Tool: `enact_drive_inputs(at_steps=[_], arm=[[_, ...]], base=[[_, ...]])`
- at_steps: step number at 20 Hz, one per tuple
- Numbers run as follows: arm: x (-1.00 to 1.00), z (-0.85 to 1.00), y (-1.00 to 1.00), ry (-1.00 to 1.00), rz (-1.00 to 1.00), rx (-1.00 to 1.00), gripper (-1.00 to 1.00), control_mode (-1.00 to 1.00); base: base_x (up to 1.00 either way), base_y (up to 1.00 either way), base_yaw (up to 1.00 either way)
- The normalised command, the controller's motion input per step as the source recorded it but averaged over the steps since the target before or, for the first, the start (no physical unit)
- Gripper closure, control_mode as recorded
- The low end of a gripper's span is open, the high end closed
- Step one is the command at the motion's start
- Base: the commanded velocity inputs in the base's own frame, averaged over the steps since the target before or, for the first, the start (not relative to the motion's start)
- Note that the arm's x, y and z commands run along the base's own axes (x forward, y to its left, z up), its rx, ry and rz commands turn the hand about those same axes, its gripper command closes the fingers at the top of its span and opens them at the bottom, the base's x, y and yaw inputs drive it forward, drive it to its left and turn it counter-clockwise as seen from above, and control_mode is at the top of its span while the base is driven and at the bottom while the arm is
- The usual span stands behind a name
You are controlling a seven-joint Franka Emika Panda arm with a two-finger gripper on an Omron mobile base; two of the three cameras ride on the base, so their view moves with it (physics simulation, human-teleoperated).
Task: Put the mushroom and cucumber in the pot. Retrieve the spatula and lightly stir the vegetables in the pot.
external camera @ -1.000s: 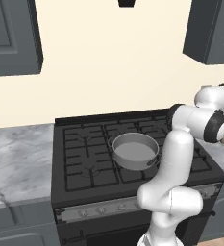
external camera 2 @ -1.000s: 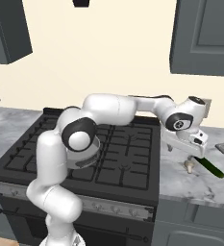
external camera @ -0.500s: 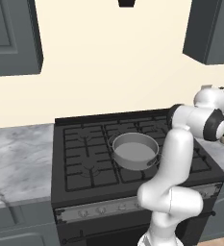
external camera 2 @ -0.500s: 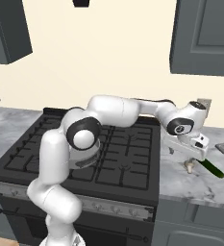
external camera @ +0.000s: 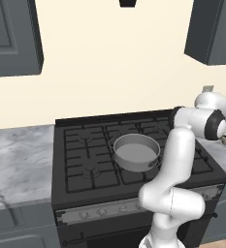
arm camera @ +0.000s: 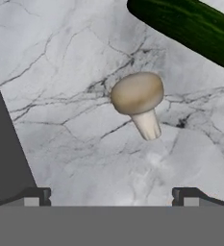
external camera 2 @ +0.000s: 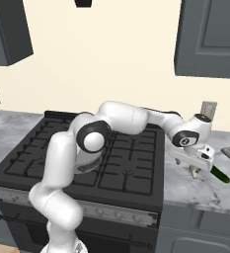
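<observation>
Dropped lower over right counter (external camera 2: 195,190) since prev frame, hand (external camera 2: 198,163) wide open & empty, mushroom (arm camera: 138,100) on its side just ahead, right of centre betw fingertips, cucumber (arm camera: 190,26) lying beyond.

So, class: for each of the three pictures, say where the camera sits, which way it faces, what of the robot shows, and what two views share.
Left base view: behind the arm's left, facing forward and down at the stove and pot; the arm rises lower right.
Right base view: behind its right, over stove and counter; the arm reaches right, open end effector above the mushroom.
Hand view: on the hand, looking down at mushroom and cucumber; fingertips at the bottom.
Shared: right base and hand views both show mushroom and cucumber.
</observation>
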Motion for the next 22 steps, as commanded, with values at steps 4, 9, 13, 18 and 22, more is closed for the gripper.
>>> enact_drive_inputs(at_steps=[4,9,13,18,22], arm=[[0.27,-0.02,-0.23,0.0,0.07,0.0,-1.0,-1.0],[0.07,-0.18,-0.08,0.0,0.04,0.0,-1.0,-1.0],[0.01,-0.4,0.0,0.0,0.01,0.0,-1.0,-1.0],[0.32,-0.08,0.0,0.0,0.01,0.0,-1.0,-1.0],[0.35,-0.02,-0.06,0.0,0.02,0.0,-1.0,-1.0]], base=[[0.0,0.0,0.0],[0.0,0.0,0.0],[0.0,0.0,0.0],[0.0,0.0,0.0],[0.0,0.0,0.0]])
